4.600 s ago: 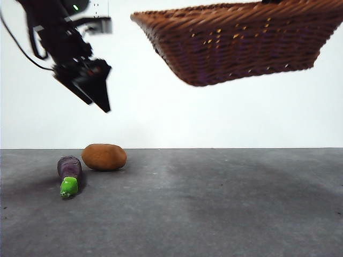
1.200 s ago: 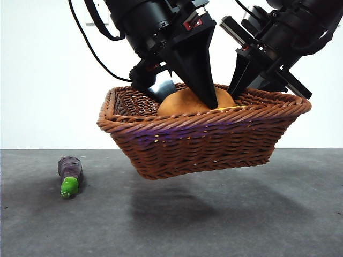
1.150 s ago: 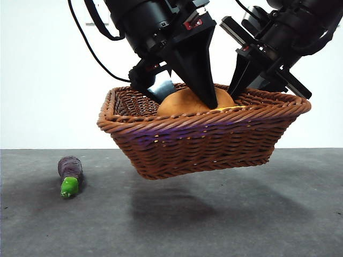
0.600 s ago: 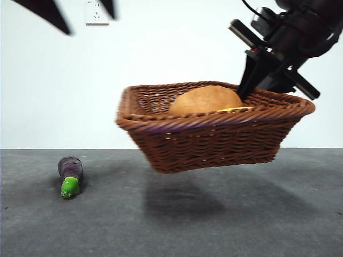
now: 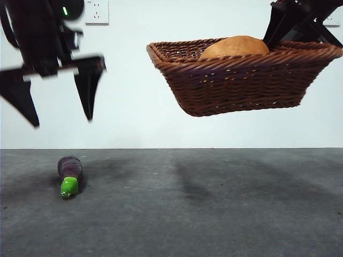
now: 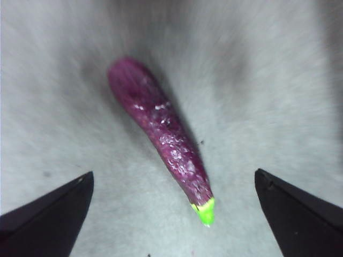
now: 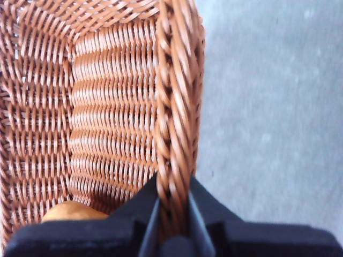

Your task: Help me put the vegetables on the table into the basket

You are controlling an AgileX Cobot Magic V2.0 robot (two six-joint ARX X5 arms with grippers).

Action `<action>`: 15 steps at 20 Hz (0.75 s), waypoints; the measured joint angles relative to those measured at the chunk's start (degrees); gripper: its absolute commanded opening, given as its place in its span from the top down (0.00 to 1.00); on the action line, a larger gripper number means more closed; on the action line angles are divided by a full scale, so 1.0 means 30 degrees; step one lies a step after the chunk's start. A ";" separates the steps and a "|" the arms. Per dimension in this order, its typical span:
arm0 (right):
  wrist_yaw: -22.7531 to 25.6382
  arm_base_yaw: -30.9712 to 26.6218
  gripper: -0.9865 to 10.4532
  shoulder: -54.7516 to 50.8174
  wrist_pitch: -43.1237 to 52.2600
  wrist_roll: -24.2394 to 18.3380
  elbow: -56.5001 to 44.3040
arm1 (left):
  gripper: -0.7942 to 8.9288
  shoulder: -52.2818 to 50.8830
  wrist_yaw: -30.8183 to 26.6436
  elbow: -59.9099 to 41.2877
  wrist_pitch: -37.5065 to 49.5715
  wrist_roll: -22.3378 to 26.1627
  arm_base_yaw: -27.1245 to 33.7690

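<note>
One eggplant [image 5: 69,174] lies on the counter [image 5: 214,214] beneath the left gripper's [image 5: 53,107] wide-spread fingers; the right gripper [image 7: 172,214] pinches the raised basket [image 5: 246,80] rim, potato [image 5: 235,47] inside.

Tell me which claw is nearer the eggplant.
Left. The left claw hangs open directly above the eggplant on the table. The right claw is far across, shut on the rim of the raised basket.

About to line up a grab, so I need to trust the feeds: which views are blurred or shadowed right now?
Front view: left pincer smeared by motion, eggplant and basket sharp. Left wrist view: soft throughout, eggplant still readable, dark shadow beside it. Right wrist view: basket weave crisp, table beyond it soft.
</note>
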 measured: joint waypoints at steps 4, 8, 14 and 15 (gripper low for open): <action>0.0000 0.0000 0.92 -0.0102 -0.0197 -0.0350 0.0029 | 0.40 0.2317 -0.0066 0.0000 0.1253 -0.0670 0.0058; 0.0000 -0.0007 0.92 -0.0102 -0.0466 -0.0648 0.0029 | 0.40 0.3621 -0.0117 0.0000 0.1916 -0.1275 0.0138; 0.0015 -0.0007 0.92 -0.0109 -0.0466 -0.1020 0.0029 | 0.57 0.4386 -0.0503 0.0000 0.2200 -0.1843 0.0160; 0.0015 -0.0007 0.92 -0.0109 -0.0459 -0.1078 0.0029 | 0.58 0.4386 -0.0488 0.0000 0.2492 -0.1858 0.0160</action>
